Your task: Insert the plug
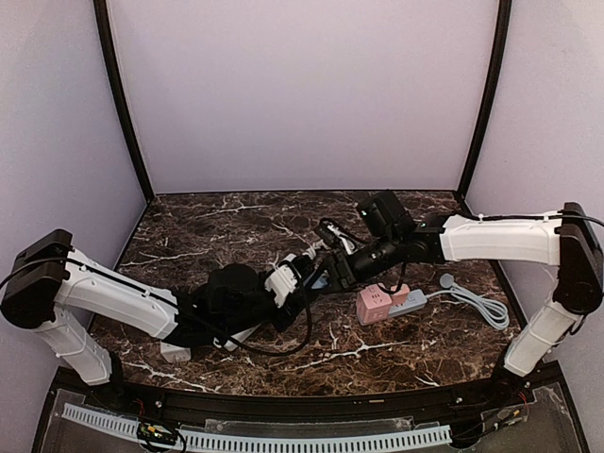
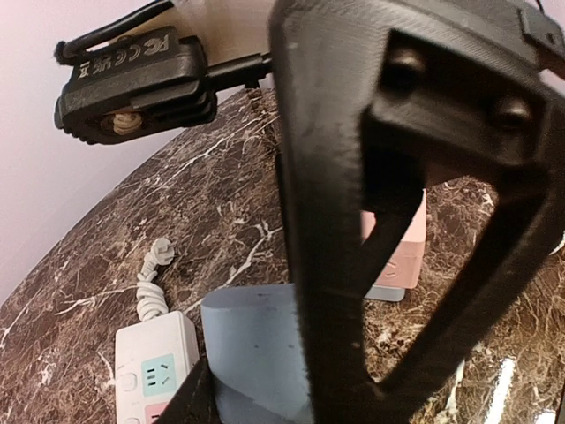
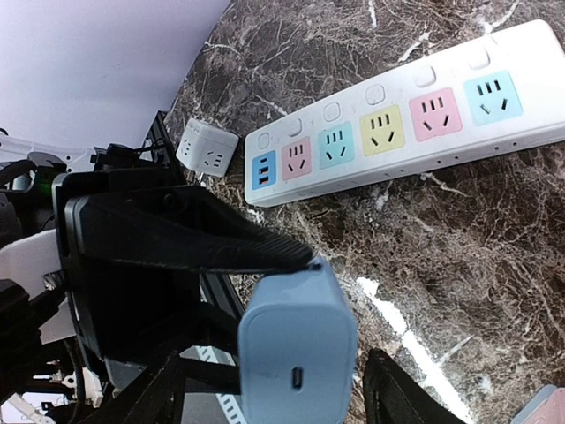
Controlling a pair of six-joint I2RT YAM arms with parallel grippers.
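Clamping blue adapter [image 3: 296, 353] in left gripper [image 1: 304, 276] jaws; adapter sits between right gripper [image 3: 274, 399] jaws (closure unclear)

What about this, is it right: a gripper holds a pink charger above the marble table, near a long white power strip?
No: the charger is light blue, not pink, as the right wrist view shows. The rest is right: above the table, near the power strip.

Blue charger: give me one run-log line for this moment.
left tool shut on blue charger | right tool straddling it, grip unclear | white power strip visible sockets empty | charger not inserted
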